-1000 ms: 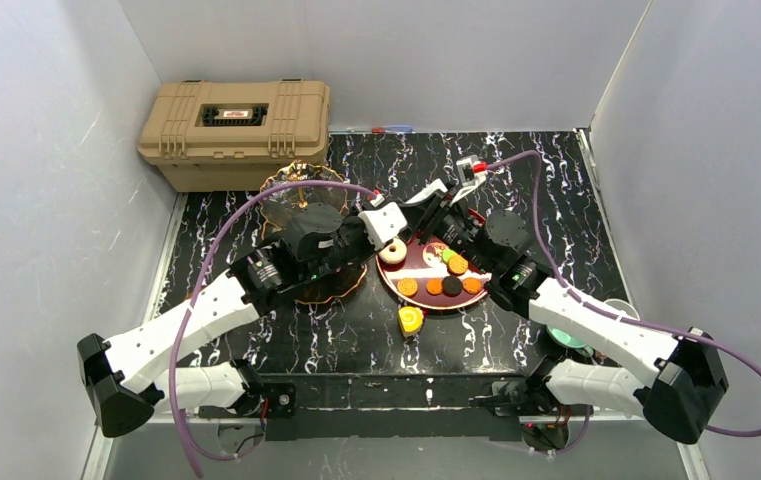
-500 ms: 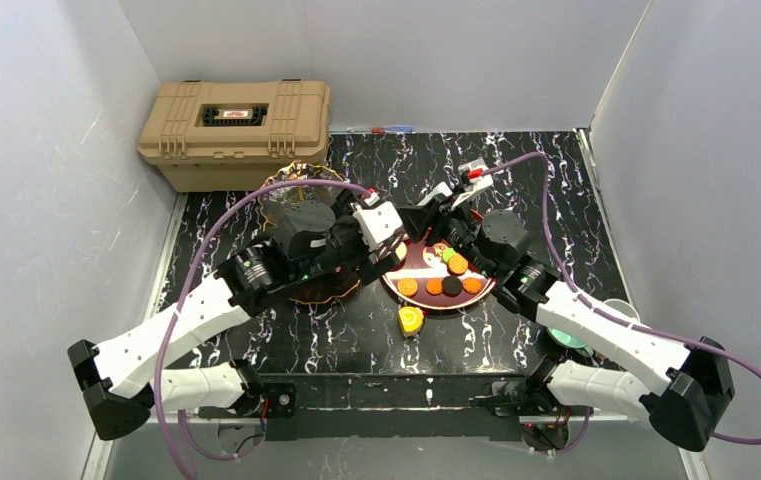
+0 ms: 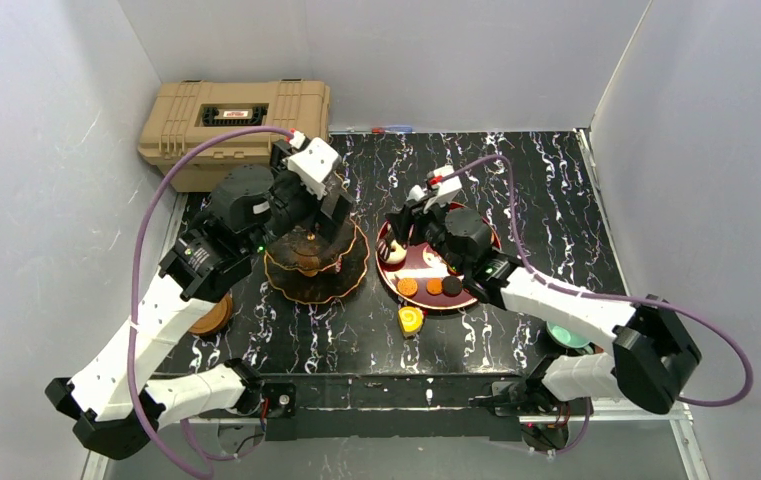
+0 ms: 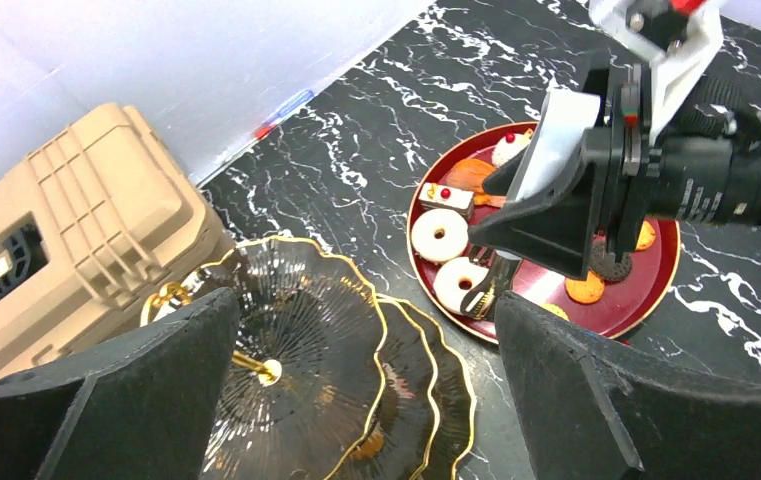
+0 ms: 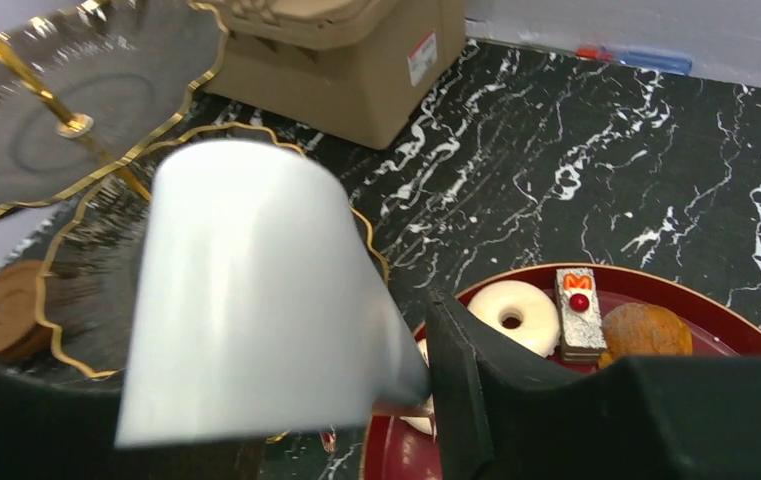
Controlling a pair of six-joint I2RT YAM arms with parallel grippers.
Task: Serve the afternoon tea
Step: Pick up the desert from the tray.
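1. The left gripper (image 4: 368,297) hangs with its black fingers spread wide and nothing between them. It is directly above the dark three-tier stand (image 4: 306,300), whose gold scalloped rims fan out below.
2. The right gripper (image 4: 486,290) is high above the left side of a red tray (image 3: 426,268), its tips holding a white object. The jaws neither clamp nor touch the white donut on the tray below.
3. Also on the tray lie a second donut (image 4: 439,235), an iced slice (image 4: 446,197) topped with red, and a row of orange and dark macarons (image 3: 434,286).
4. A yellow roll cake (image 3: 411,320) lies off the tray on the table, just in front of it.
5. A brown saucer (image 3: 208,318) sits beside the left arm near the table's left edge. A teal cup (image 3: 566,335) shows partly from under the right arm.
6. The table (image 3: 546,190) is black with white marble veining. The stand and tray sit side by side at its middle.
7. A tan case (image 3: 236,125) sits closed in the back left corner, just behind the stand. Pens (image 3: 391,129) lie along the back edge.
8. Plain white walls (image 3: 406,50) close in the table on three sides.
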